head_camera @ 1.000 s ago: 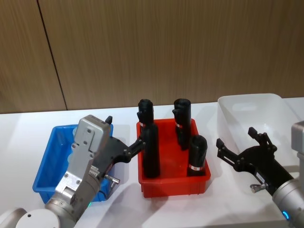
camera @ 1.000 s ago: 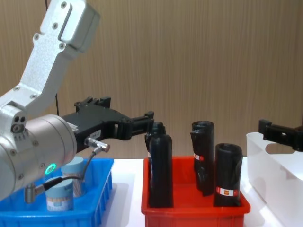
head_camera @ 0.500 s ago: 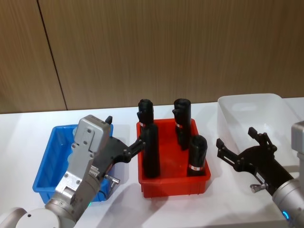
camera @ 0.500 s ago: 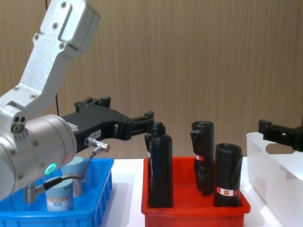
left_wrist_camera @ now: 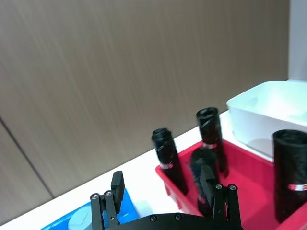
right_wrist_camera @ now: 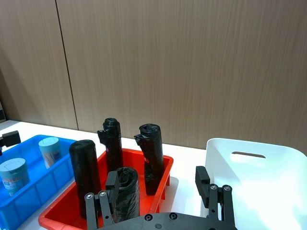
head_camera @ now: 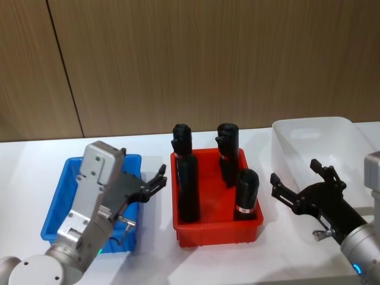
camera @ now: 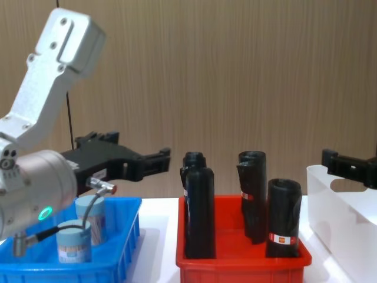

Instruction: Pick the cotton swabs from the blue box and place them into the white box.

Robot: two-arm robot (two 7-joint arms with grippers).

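Observation:
Two cotton swabs jars (camera: 74, 244) (camera: 92, 219), clear with pale blue lids, stand in the blue box (camera: 128, 235) at the left. In the right wrist view the jars (right_wrist_camera: 12, 175) (right_wrist_camera: 49, 151) sit in the blue box (right_wrist_camera: 29, 196). My left gripper (head_camera: 155, 180) is open, hovering above the blue box (head_camera: 57, 209) at its right end, beside the red bin. My right gripper (head_camera: 294, 172) is open with nothing in it, just in front of the white box (head_camera: 314, 141). The left gripper (left_wrist_camera: 161, 184) holds nothing between its fingers.
A red bin (head_camera: 217, 223) with several upright black rolls (head_camera: 187, 189) stands between the blue box and the white box. A wood-panelled wall closes the back. The white table surface (head_camera: 202, 261) runs along the front.
My left arm has drawn back to the left, taking its open gripper away from the black rolls to over the blue box. The right arm has not moved.

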